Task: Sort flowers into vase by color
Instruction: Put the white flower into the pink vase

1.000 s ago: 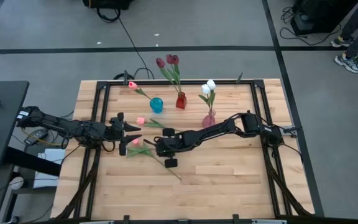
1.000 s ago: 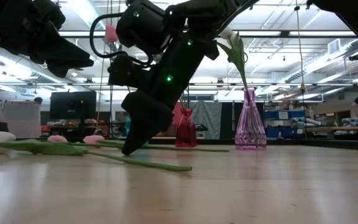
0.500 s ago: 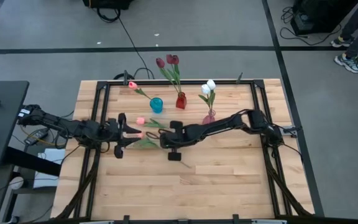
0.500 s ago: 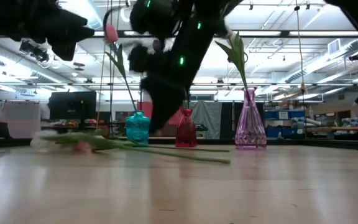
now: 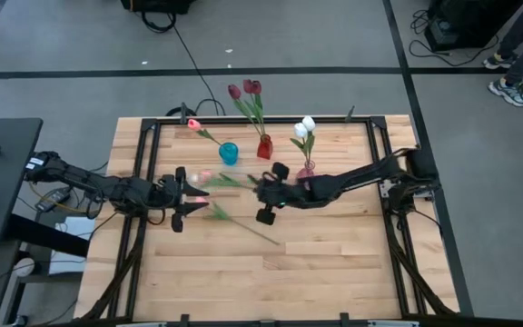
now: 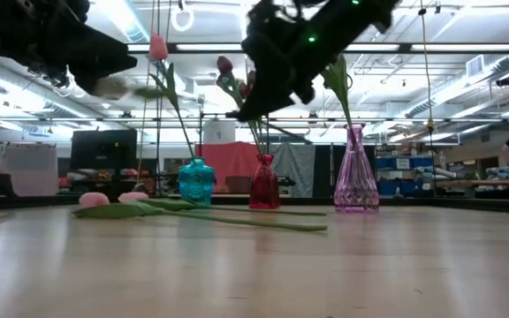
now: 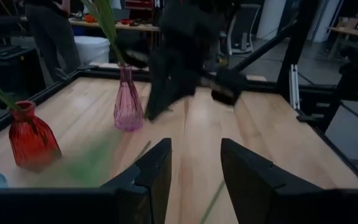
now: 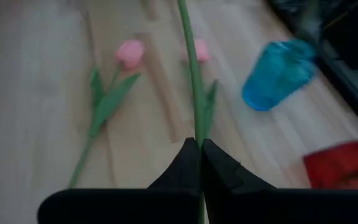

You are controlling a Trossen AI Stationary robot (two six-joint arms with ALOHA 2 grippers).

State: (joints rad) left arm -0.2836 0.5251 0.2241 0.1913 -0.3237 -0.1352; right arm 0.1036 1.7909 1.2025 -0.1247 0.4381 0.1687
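While the high view is blurring it, the right wrist view is showing the right pincer [image 8: 199,149] clamping a white tulip's stem [image 8: 191,68] above the surface [image 8: 30,93]; the left pincer [image 7: 194,165] is hanging open nearby.

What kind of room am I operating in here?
Probably a robotics lab or workshop: open ceiling with strip lights, workbenches with equipment behind the table, taped lines on the grey floor.
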